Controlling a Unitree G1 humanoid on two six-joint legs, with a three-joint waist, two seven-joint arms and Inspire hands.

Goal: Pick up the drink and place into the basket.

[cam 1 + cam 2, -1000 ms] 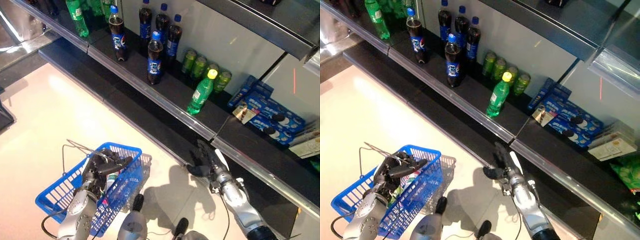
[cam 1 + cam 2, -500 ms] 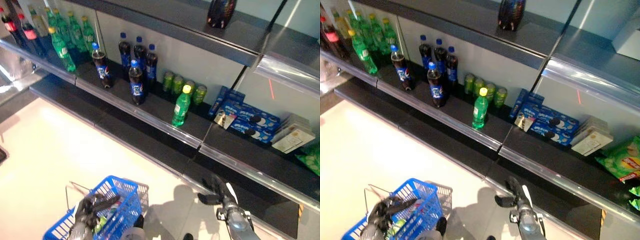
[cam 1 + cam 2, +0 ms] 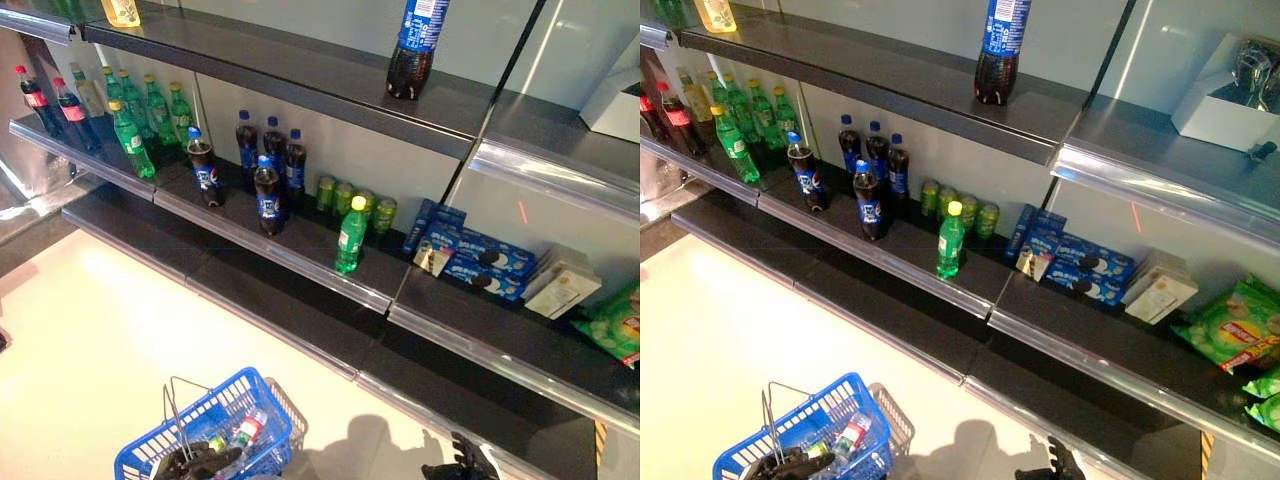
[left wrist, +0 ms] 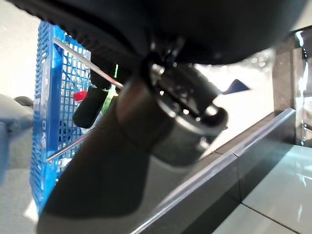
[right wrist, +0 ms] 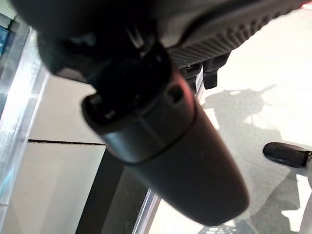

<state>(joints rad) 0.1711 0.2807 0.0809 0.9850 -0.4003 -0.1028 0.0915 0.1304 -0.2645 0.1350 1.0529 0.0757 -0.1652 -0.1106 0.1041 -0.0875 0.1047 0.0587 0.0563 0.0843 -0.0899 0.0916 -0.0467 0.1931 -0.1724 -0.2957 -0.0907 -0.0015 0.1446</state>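
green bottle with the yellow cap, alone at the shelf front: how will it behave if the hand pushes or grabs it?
The green bottle with the yellow cap stands upright, tall and narrow, so a push near the cap would probably tip it. It is round, so once down it may roll toward the shelf edge. It looks like smooth plastic with a label, likely a bit slippery; a grasp around the middle seems safest.
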